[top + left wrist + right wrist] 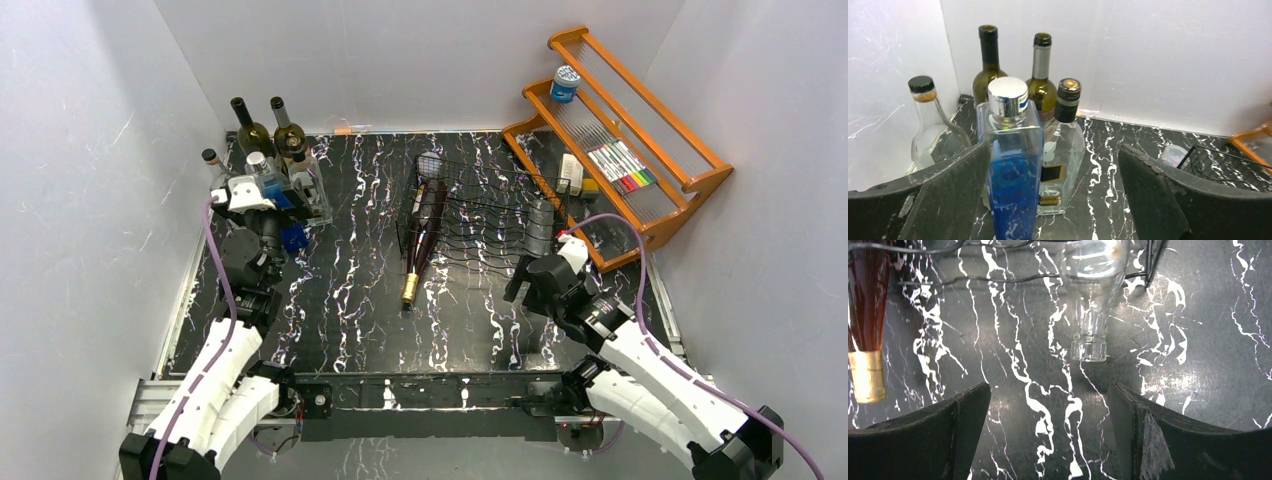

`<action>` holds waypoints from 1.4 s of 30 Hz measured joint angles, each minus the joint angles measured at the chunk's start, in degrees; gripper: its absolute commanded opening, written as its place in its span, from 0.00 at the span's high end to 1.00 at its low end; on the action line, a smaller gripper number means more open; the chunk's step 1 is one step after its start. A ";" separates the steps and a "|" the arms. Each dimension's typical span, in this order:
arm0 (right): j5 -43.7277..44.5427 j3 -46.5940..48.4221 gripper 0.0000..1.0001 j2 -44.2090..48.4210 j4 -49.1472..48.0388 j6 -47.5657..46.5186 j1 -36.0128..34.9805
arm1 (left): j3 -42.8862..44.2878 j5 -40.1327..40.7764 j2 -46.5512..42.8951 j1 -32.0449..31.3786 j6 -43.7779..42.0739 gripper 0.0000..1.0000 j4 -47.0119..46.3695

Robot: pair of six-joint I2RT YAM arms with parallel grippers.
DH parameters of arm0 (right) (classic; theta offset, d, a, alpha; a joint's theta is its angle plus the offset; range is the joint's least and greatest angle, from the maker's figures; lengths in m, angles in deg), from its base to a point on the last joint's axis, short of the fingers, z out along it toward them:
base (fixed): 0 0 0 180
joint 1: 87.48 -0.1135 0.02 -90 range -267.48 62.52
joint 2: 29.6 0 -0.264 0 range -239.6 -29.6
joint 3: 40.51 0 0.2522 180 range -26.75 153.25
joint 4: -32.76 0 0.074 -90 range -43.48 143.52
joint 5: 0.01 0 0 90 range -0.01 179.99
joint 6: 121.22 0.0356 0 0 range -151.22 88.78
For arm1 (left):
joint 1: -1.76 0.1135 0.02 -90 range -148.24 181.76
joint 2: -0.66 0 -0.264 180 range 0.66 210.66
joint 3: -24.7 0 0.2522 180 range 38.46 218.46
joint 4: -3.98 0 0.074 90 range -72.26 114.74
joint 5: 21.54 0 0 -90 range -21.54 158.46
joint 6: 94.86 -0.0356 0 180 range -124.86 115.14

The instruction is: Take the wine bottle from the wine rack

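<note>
The black wire wine rack (475, 212) lies at the table's middle. A dark red wine bottle (425, 228) with a gold foil neck lies in its left cradle, neck towards the near edge; it also shows at the left of the right wrist view (865, 315). A clear glass bottle (540, 228) lies in the rack's right end, its neck (1089, 335) pointing at my right gripper (1048, 425). That gripper (530, 272) is open and empty, just in front of the neck. My left gripper (1055, 200) is open at the back left, with a blue square bottle (1013, 175) standing beyond its fingertips.
Several upright bottles (272, 135) stand in the back left corner by the left wall. An orange wooden slatted shelf (640, 150) with small items leans at the back right. White walls close in three sides.
</note>
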 measured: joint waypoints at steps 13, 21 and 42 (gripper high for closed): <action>8.94 -11.87 0.10 4.15 -13.18 4.55 0.00 | 0.00 -5.35 -2.05 -6.56 -1.49 0.02 0.85; 11.15 -16.24 0.16 0.92 -21.64 3.85 0.42 | 0.00 -7.04 -2.10 -8.48 -1.44 0.02 1.46; 4.74 -20.24 0.38 -7.67 -36.22 3.13 10.80 | 0.00 -7.52 -1.92 -9.62 -1.03 0.02 1.49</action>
